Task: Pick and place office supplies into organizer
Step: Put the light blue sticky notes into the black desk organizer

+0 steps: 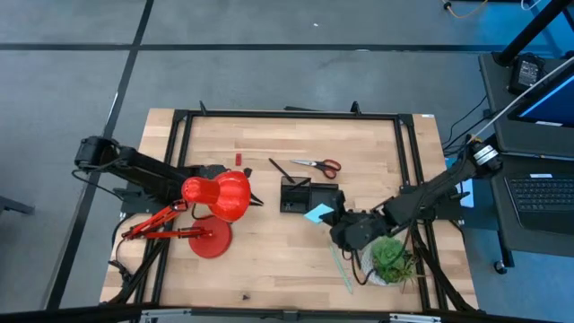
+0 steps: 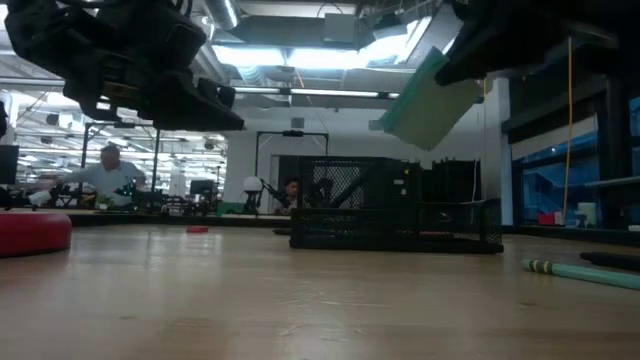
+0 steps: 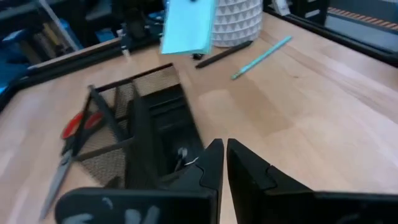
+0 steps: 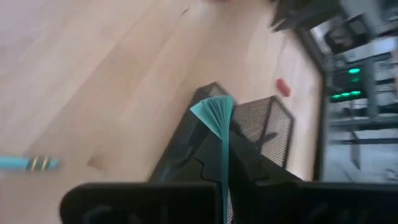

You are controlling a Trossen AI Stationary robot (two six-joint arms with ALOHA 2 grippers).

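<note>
My right gripper [image 1: 330, 218] is shut on the light-blue sticky-note pad [image 1: 316, 213], held in the air just off the near right corner of the black mesh organizer [image 1: 300, 194]. The pad also shows in the low view [image 2: 430, 100] and the left wrist view [image 3: 189, 25]. My left gripper [image 3: 224, 163] is shut and touches nothing; it hovers left of the organizer [image 3: 149, 124], partly hidden by the lamp from above. The red-handled scissors [image 1: 319, 164] lie flat behind the organizer. The teal pen [image 1: 344, 267] and the black pen [image 3: 224, 53] lie by the white pot. My right gripper pinches the sticky-note pad between its two fingers, gripping one edge [image 4: 222, 155]. The rest of the pad [image 4: 214, 113] sticks out past the fingertips with its sheets fanned. The pad is lifted clear of the table and tilted [image 2: 430, 100].
A big red desk lamp [image 1: 220, 199] stands left of the organizer, over my left arm. The potted plant [image 1: 392, 258] sits under my right arm near the right edge. A small red piece [image 1: 239, 159] and a thin dark stick [image 1: 280, 168] lie behind the organizer. Bare wood lies near centre.
</note>
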